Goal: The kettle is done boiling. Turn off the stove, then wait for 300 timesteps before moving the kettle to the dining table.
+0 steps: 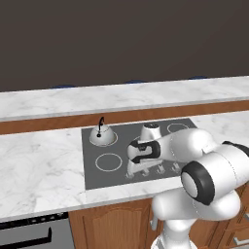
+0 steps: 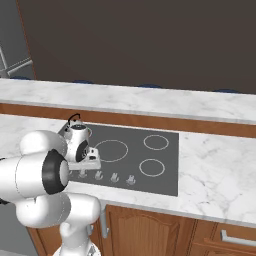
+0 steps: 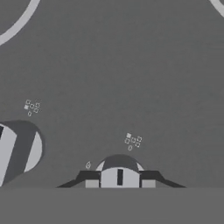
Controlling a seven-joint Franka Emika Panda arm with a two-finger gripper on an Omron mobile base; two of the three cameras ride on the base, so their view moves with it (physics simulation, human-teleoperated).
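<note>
The kettle (image 1: 101, 133) stands on the back left burner of the stove (image 1: 97, 175); in the right base view the arm covers most of the kettle (image 2: 66, 130). My gripper (image 1: 137, 172) reaches down to the knob row at the stove's front edge, well in front of the kettle. In the hand view the gripper (image 3: 119, 179) has its two dark fingertips (image 3: 92, 179) pressed against both sides of a small grey knob (image 3: 119, 168). A second knob (image 3: 19, 151) sits to the left in that view. The dining table (image 1: 121, 97) runs behind the stove counter.
Other knobs (image 2: 114, 176) line the stove (image 2: 165, 170) front to the right of my hand. Marble counter (image 1: 39, 165) lies on both sides of the cooktop. Blue chair tops (image 2: 150, 86) show beyond the dining table (image 2: 150, 100). An oven door handle (image 1: 26, 239) is below left.
</note>
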